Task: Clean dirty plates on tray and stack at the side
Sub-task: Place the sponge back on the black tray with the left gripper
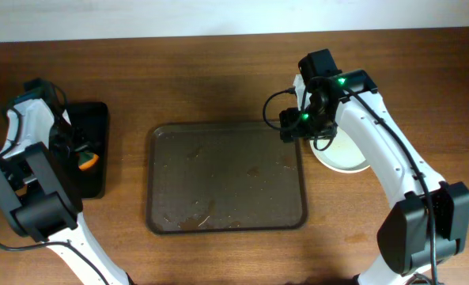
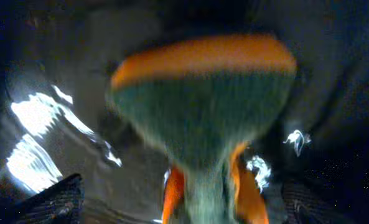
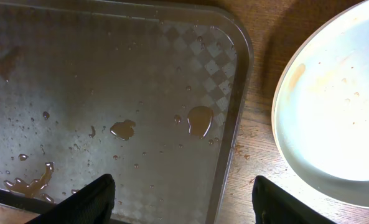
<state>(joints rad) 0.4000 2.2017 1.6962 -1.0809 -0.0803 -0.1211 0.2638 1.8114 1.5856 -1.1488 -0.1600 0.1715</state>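
The table (image 1: 218, 87) is dark brown wood, and a strip of pale wall (image 1: 218, 16) runs along its far edge. The tray (image 1: 226, 178) lies in the middle of the table. It has no plates on it, and its checkered floor is wet with drops and a few brownish puddles (image 3: 200, 119).

The plates (image 1: 346, 157) sit on the bare wood just to the right of the tray, apart from its rim. From overhead my right arm crosses them and hides the far part. My right wrist view shows the top one (image 3: 333, 112) as pale and glossy, with a faint orange trace near its left edge. I cannot tell how many lie beneath it.

My right claw (image 1: 293, 127) hangs over the tray's far right corner. Its fingers (image 3: 88, 200) are partly open and there is nothing between them.

At the far left a black tray (image 1: 96, 134) stands well apart from the brown one. My left claw (image 1: 80, 154) is down over it, and the arm covers much of it. A sponge (image 2: 203, 106) with a green face and an orange edge fills the left wrist view, very close and blurred. In the overhead view only a green and orange bit of it (image 1: 88, 162) shows. The fingers (image 2: 53, 202) stand wide apart at either side of the sponge and do not touch it, so this claw holds nothing.
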